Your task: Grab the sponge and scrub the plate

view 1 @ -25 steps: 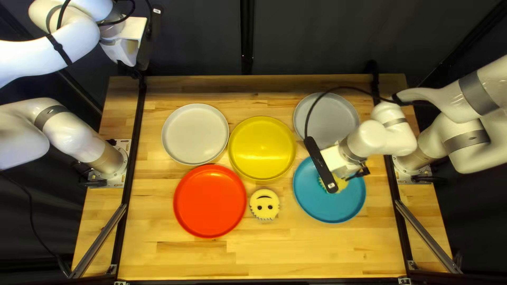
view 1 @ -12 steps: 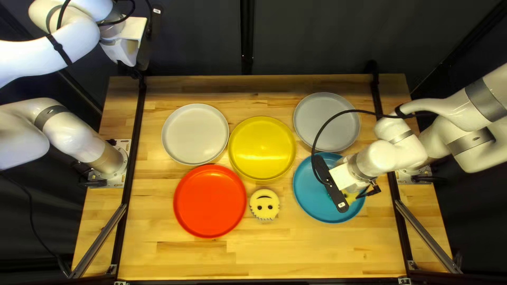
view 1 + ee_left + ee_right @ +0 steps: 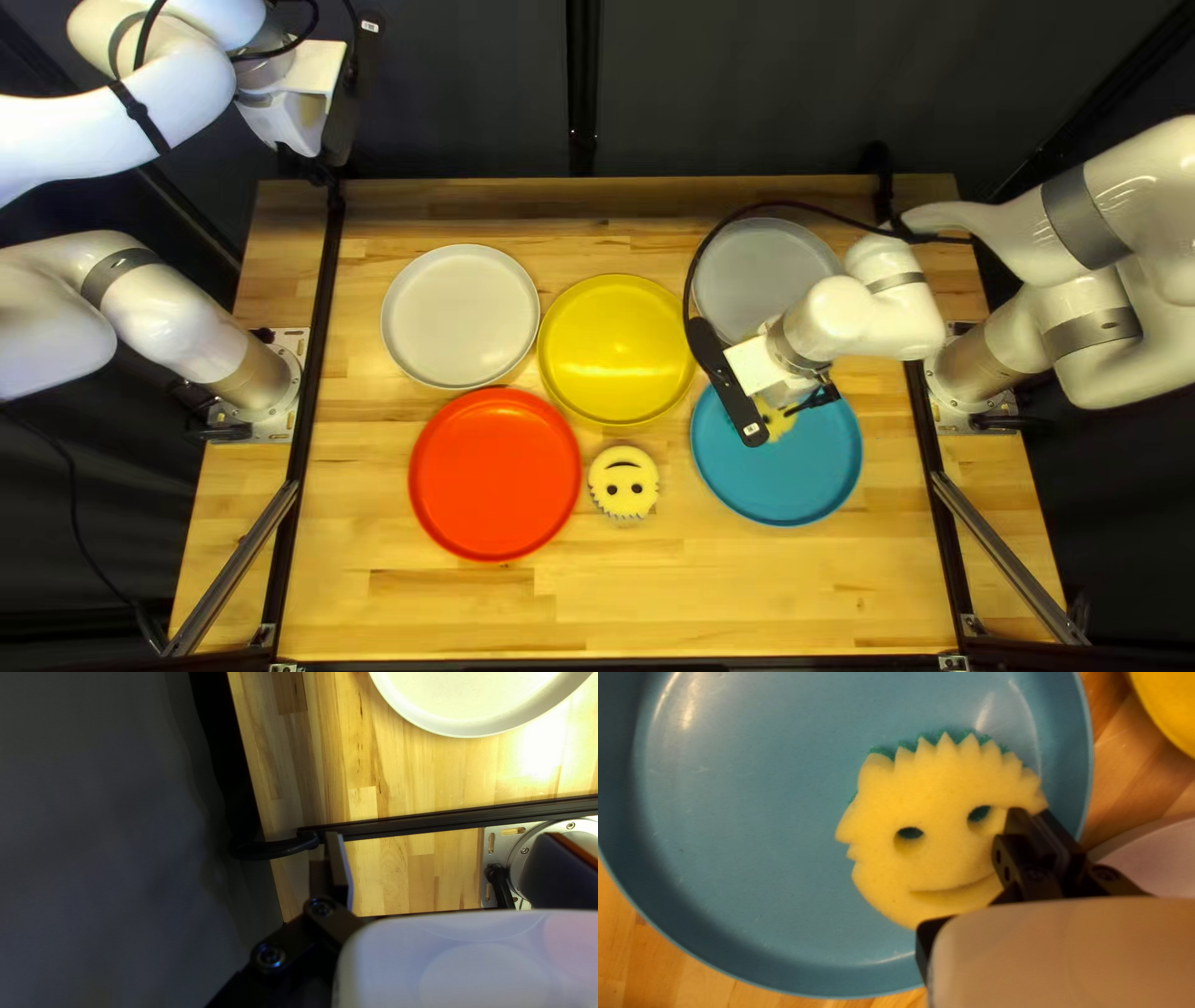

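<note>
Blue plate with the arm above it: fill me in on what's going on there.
I'm on plate-scrubbing duty. My right arm's tool is closed on the edge of a yellow smiley sponge, which sits within the blue plate, apparently against its surface. A second smiley sponge lies on the table beside the red plate. My left arm is raised at the table's far left and has no part in the scrubbing.

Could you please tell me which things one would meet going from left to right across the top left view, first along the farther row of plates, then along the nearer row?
Farther row: white plate, yellow plate, grey plate. Nearer row: red plate, loose smiley sponge, blue plate.
</note>
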`<state>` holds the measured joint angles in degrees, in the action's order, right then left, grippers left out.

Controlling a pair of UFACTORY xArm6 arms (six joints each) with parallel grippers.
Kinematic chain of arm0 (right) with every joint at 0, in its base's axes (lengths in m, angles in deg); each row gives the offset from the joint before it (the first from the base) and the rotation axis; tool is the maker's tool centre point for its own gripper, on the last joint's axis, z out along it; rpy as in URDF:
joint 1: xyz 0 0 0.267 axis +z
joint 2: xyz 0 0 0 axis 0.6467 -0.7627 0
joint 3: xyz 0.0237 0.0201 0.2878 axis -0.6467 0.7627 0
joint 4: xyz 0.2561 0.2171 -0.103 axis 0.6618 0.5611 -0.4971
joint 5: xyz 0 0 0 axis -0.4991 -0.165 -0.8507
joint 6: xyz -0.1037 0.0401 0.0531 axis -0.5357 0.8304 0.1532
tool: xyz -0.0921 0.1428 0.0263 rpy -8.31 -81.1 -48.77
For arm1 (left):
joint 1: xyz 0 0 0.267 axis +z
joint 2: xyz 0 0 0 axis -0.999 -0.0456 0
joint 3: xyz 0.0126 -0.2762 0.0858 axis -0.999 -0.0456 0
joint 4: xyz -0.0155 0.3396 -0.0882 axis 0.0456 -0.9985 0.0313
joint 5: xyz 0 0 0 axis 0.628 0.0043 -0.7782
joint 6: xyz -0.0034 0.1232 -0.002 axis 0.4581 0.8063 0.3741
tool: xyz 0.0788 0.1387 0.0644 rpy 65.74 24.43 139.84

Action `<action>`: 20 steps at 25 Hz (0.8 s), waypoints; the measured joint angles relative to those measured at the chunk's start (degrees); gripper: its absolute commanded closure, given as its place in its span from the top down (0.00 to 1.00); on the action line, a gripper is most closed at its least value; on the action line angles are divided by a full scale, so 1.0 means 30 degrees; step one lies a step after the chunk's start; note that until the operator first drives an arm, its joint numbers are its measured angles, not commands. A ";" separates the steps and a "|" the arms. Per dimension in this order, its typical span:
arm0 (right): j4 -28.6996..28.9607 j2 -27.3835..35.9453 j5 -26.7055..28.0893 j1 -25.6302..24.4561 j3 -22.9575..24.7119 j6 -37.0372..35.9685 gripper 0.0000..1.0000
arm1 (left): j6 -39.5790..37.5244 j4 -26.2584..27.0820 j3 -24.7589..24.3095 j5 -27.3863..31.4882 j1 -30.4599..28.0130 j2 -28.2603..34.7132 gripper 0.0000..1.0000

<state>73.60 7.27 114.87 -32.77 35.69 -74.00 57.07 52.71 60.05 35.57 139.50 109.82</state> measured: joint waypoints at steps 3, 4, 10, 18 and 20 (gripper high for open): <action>0.0734 0.0827 0.0712 0.0578 0.0495 0.0550 0.00 | 0.0000 0.0000 0.0000 0.0000 0.0000 0.0000 1.00; 0.0977 0.1064 0.0884 0.0787 0.0695 0.0722 0.00 | 0.0000 0.0000 0.0000 0.0000 0.0000 0.0000 1.00; 0.2329 0.1895 0.1806 0.2017 0.1337 0.1760 0.00 | 0.0000 0.0000 0.0000 0.0000 0.0000 0.0000 1.00; 0.2033 0.2402 0.2050 0.3742 0.1910 0.4090 0.00 | 0.0000 0.0000 0.0000 0.0000 0.0000 0.0000 1.00; 0.1268 0.2787 0.2046 0.4028 0.2139 0.4840 0.00 | 0.0000 0.0000 0.0000 0.0000 0.0000 0.0000 1.00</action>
<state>77.41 15.63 121.01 -20.69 42.11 -59.48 57.07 52.71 60.05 35.57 139.50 109.82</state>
